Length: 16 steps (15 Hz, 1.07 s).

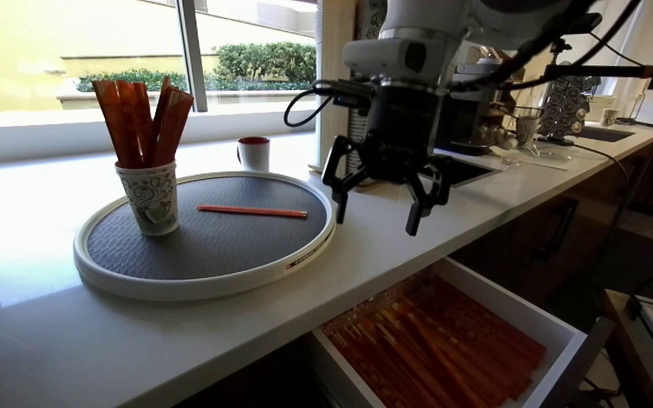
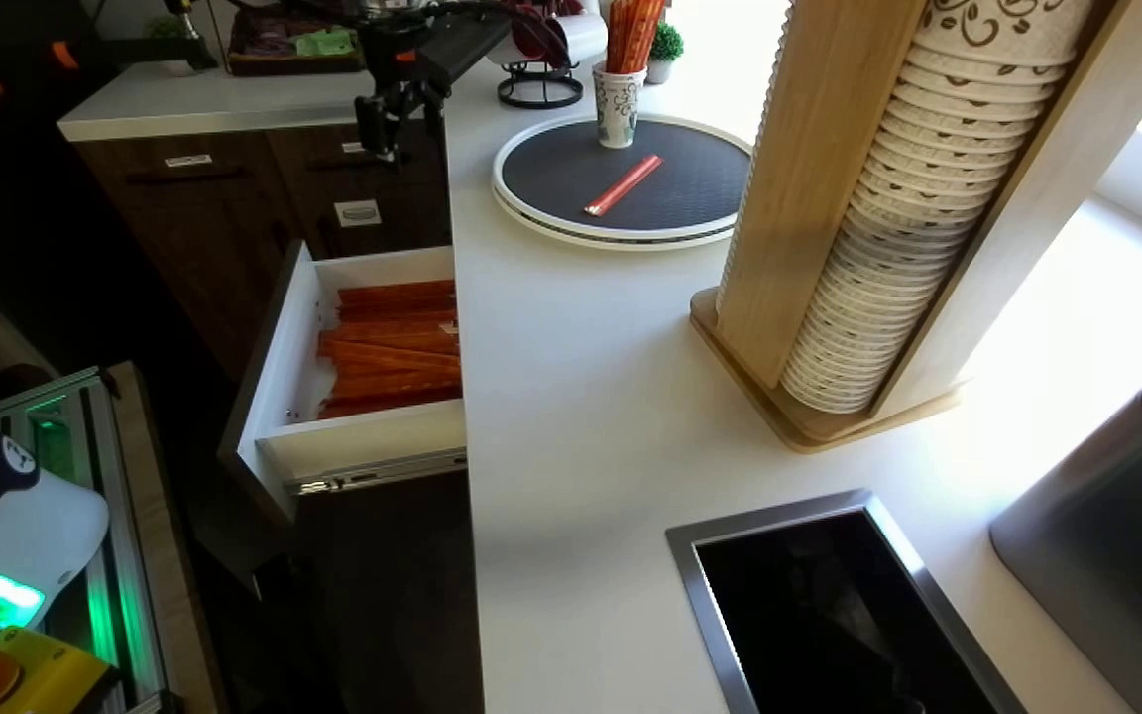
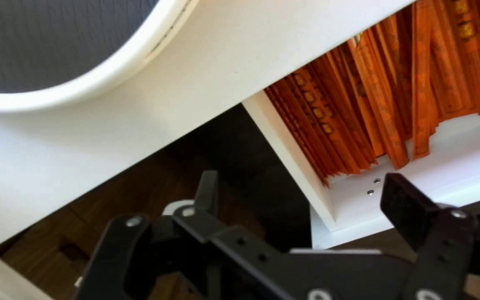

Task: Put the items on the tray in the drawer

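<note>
A thin red-orange stick (image 1: 253, 211) lies flat on the round grey tray (image 1: 202, 287) with its white rim. In an exterior view the stick (image 2: 623, 185) lies near the middle of the tray (image 2: 621, 236). A patterned paper cup (image 1: 153, 201) stands upright on the tray, holding several red-orange sticks (image 1: 145, 127). The drawer (image 1: 522, 314) is pulled out below the counter, with many similar sticks in it. My gripper (image 1: 376, 224) is open and empty, raised beside the tray. In the wrist view the open jaws (image 3: 301, 183) show before the drawer's side wall (image 3: 292, 154); the tray's rim (image 3: 98, 79) is at upper left.
A white mug (image 1: 254, 154) stands behind the tray. A tall wooden cup holder (image 2: 829, 248) stands on the counter (image 2: 571, 416) beyond the tray. A dark sink (image 2: 829, 595) is set into the counter. A mug rack (image 2: 539, 87) stands behind the tray.
</note>
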Each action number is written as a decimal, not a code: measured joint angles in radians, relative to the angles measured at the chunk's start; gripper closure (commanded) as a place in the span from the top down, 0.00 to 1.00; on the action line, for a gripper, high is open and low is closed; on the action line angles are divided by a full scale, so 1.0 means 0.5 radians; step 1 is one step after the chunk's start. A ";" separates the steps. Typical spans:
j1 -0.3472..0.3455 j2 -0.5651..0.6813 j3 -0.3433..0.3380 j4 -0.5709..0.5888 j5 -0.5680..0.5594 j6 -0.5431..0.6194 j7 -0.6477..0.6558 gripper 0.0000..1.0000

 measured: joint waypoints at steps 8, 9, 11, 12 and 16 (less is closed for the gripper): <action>-0.079 0.112 -0.219 0.376 0.064 -0.051 0.619 1.00; -0.081 0.145 -0.222 0.420 0.064 -0.051 0.690 1.00; -0.082 0.189 -0.221 0.467 0.064 -0.052 0.749 1.00; -0.082 0.199 -0.221 0.474 0.064 -0.052 0.759 1.00; -0.082 0.203 -0.220 0.475 0.064 -0.051 0.775 1.00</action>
